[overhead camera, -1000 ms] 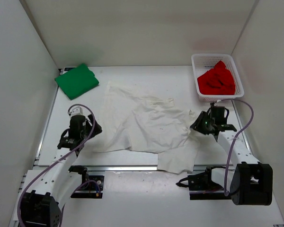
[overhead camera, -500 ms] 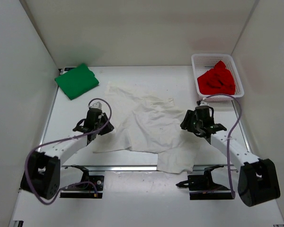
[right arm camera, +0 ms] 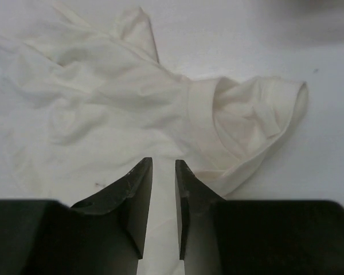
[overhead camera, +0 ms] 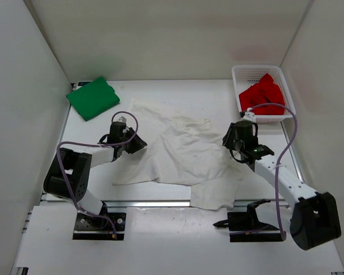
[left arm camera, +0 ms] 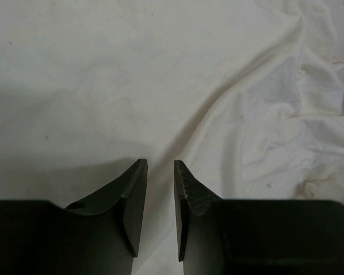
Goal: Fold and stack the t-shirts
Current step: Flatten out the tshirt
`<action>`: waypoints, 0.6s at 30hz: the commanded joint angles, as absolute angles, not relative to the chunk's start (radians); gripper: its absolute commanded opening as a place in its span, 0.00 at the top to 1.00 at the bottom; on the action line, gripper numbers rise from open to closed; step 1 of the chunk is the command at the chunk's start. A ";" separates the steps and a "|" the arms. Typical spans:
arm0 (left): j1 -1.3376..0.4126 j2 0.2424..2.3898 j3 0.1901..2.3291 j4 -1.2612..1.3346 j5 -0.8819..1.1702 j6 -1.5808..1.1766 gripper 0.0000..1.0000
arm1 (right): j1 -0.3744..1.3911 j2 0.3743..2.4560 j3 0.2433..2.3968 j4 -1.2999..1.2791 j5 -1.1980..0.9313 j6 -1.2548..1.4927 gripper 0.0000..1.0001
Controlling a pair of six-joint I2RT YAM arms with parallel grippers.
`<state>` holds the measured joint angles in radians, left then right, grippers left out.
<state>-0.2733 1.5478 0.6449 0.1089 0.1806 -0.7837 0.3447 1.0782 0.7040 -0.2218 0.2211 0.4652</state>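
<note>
- Top external view: the white shirt point(overhead camera: 178, 152) lies spread but rumpled across the middle of the tabletop point(overhead camera: 212, 97). Its long axis runs roughly from 11 o'clock to 5 o'clock.
- The green shirt point(overhead camera: 93, 98) sits folded at 10 o'clock. The red shirt point(overhead camera: 262, 97) lies bunched in the basket point(overhead camera: 241, 71) at 2 o'clock.
- The left pincer point(overhead camera: 139, 144) is at the white shirt's 9 o'clock edge, so the cloth lies toward 3 o'clock from it. In the left wrist view its jaws stand close with a slim slit and white cloth shows in the slit. I cannot tell whether it pinches.
- The right pincer point(overhead camera: 232, 140) is at the shirt's 3 o'clock edge, with the cloth toward 9 o'clock. In the right wrist view its jaws are likewise nearly together, over cloth. A sleeve point(right arm camera: 258, 114) lies ahead at 1 o'clock. I cannot tell whether it has a grip.
- Each arm looks about equally near its own side, so the coming move is probably a 2-handed one. It turns on the 2 pincers facing each other across the shirt's long axis.
</note>
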 commanded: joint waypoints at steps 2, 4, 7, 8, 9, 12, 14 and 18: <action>-0.201 1.584 0.628 0.257 0.267 -0.900 0.64 | 0.375 1.239 0.600 -0.060 0.065 0.505 0.86; -0.184 1.595 0.621 0.259 0.276 -0.911 0.65 | 0.391 1.333 0.649 -0.070 0.063 0.479 0.90; -0.176 1.608 0.626 0.261 0.259 -0.911 0.64 | 0.364 1.465 0.709 -0.034 0.006 0.471 0.94; -0.173 1.612 0.636 0.265 0.253 -0.913 0.64 | 0.351 1.523 0.741 -0.026 -0.024 0.480 0.94; -0.161 1.621 0.649 0.261 0.247 -0.910 0.64 | 0.336 1.582 0.776 -0.023 -0.063 0.483 0.95; -0.141 1.673 0.698 0.262 0.225 -0.911 0.65 | 0.302 1.745 0.915 -0.034 -0.126 0.489 1.00; -0.117 1.723 0.750 0.255 0.232 -0.916 0.65 | 0.301 1.843 1.019 -0.043 -0.150 0.486 1.00; -0.081 1.873 1.001 0.169 0.212 -0.871 0.64 | 0.293 2.040 1.329 -0.066 -0.187 0.480 1.00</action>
<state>-0.1131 1.8210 0.8494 0.1974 0.2367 -0.9031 0.2993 1.9358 1.1748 -0.0845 -0.1383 0.4862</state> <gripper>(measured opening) 0.353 0.005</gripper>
